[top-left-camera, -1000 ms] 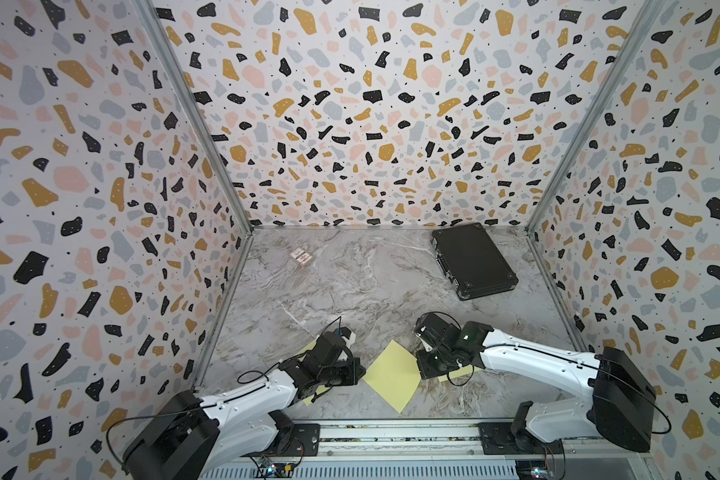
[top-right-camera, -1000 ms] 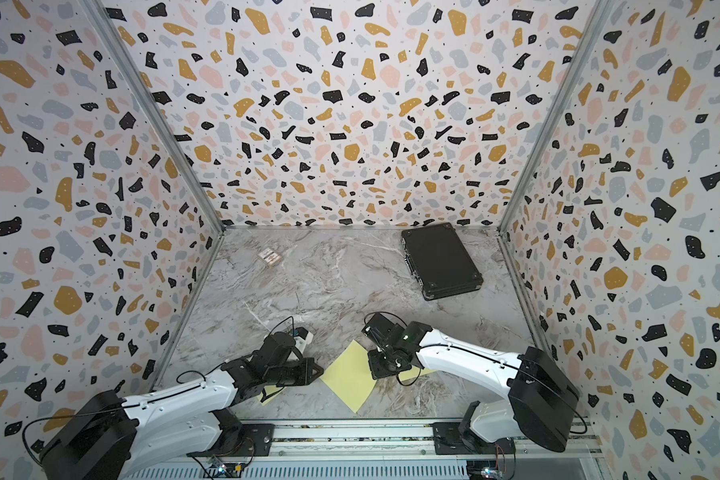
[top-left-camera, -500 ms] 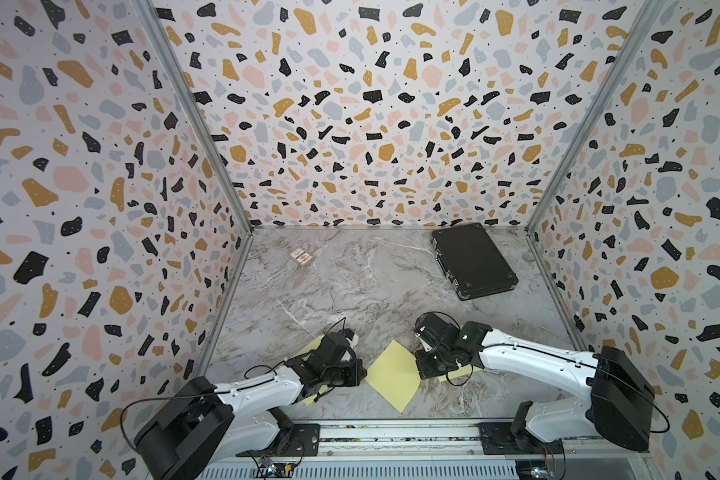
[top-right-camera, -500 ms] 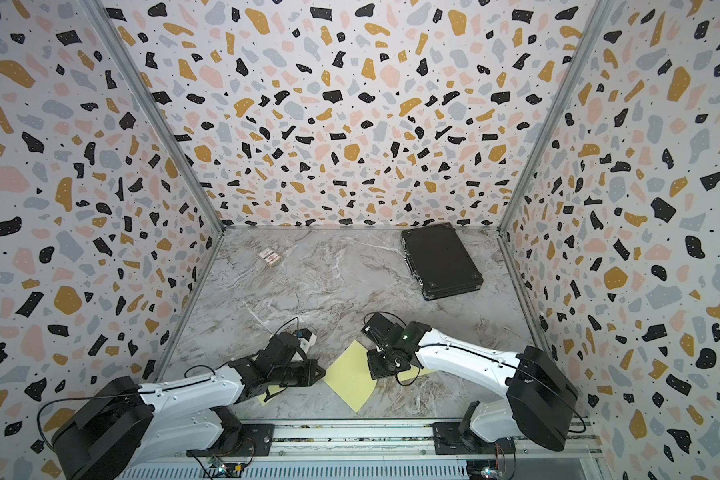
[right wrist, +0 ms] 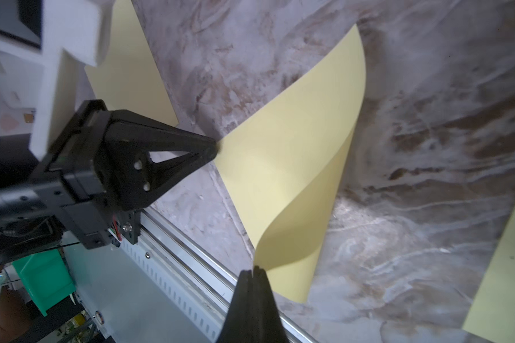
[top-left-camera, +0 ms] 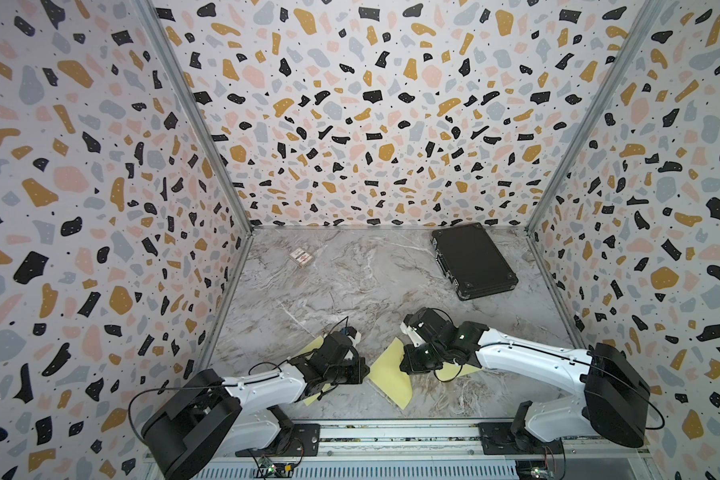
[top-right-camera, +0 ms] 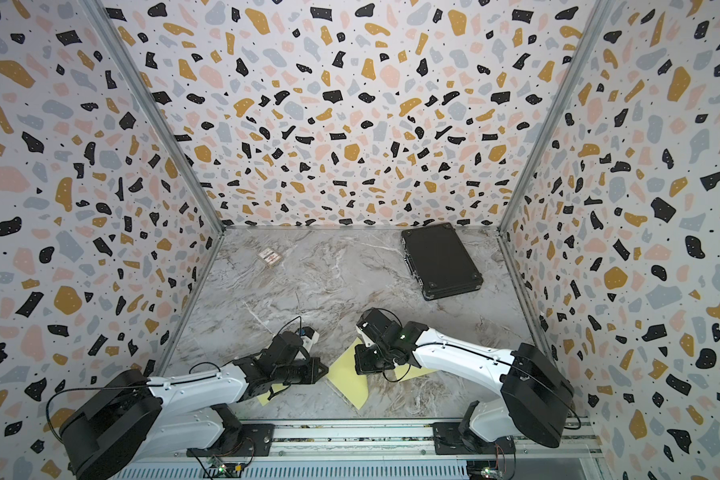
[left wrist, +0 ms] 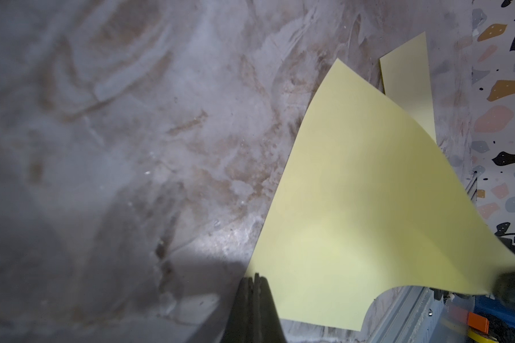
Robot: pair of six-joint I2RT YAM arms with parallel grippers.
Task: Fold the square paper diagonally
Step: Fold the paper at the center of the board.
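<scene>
Both pairs of jaws are pressed together on the square paper (right wrist: 295, 166): the left gripper (left wrist: 254, 279) pinches one corner, and the right gripper (right wrist: 254, 271) pinches its curled edge. Between the two arms the sheet bows up off the marble table (top-left-camera: 350, 291), near the front rail. Other yellow sheets (top-left-camera: 454, 372) lie flat under the arms. A black case (top-left-camera: 472, 259) sits far back.
</scene>
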